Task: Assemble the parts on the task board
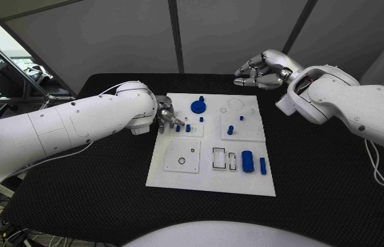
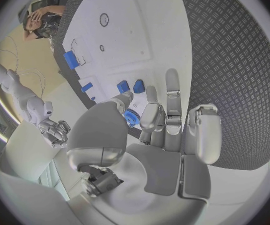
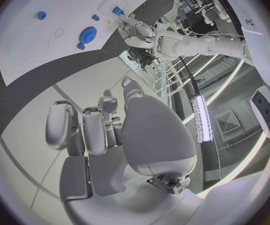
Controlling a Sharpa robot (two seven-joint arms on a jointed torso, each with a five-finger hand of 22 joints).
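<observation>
This is a robotics lab or test cell. A black table [image 1: 96,202] with a textured mat stands before grey partition panels [image 1: 232,19] held in dark frames. A white task board [image 1: 210,177] with outlined recesses and small blue parts [image 1: 248,161] lies on the table, a bench fixture rather than a household thing. Cables [image 1: 374,164] trail beside the table. The right wrist view shows long ceiling light strips [image 3: 200,117] and a ceiling vent [image 3: 225,121], as in a large industrial or office hall.

A black desk [image 1: 320,191] with a textured top carries everything. Grey wall panels [image 1: 112,30] with dark seams stand behind its far edge.
</observation>
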